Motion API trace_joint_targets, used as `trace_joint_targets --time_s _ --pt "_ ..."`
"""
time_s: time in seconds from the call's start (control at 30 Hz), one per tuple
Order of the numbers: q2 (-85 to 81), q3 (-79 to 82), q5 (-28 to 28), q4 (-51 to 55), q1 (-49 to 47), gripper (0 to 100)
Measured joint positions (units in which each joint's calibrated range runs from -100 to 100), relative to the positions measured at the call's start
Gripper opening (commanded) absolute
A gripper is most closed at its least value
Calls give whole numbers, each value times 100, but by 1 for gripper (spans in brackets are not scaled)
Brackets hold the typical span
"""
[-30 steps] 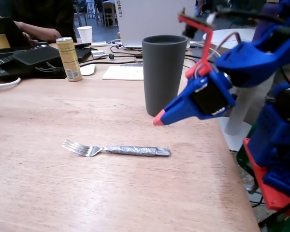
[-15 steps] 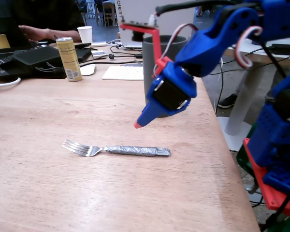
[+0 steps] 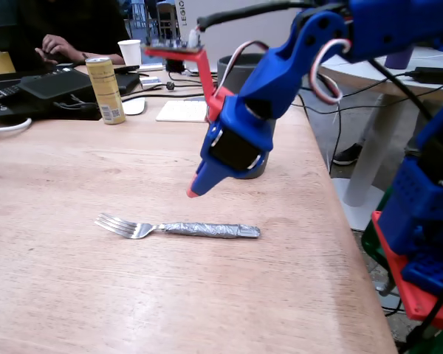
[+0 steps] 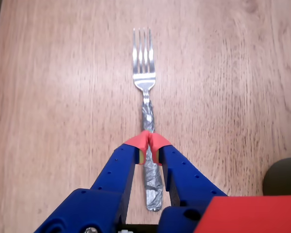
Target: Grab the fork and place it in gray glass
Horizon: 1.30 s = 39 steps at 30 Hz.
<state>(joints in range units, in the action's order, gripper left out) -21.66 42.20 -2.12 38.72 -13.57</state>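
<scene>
Wooden table (image 3: pixel 74 169) is filling most of the fixed view. Blue arm (image 3: pixel 295 66) is reaching in from the right, partly covering the gray glass (image 3: pixel 232 64), which is standing upright behind it. Gripper (image 4: pixel 149 141) is hanging above the fork's taped handle, red tips clenched together, grasping nothing. Fork (image 3: pixel 179 228) is lying flat on the table, tines pointing left in the fixed view, near the glass. Yellow can (image 3: pixel 105 90) is standing at the far edge.
</scene>
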Motion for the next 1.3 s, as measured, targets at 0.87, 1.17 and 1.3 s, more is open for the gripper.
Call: trace_joint_targets --time_s 0.87,1.17,1.3 --pt "1064 -586 -5 25 0 2" --pt "1072 -586 -176 8 85 15" --pt "1072 -586 -200 8 85 15"
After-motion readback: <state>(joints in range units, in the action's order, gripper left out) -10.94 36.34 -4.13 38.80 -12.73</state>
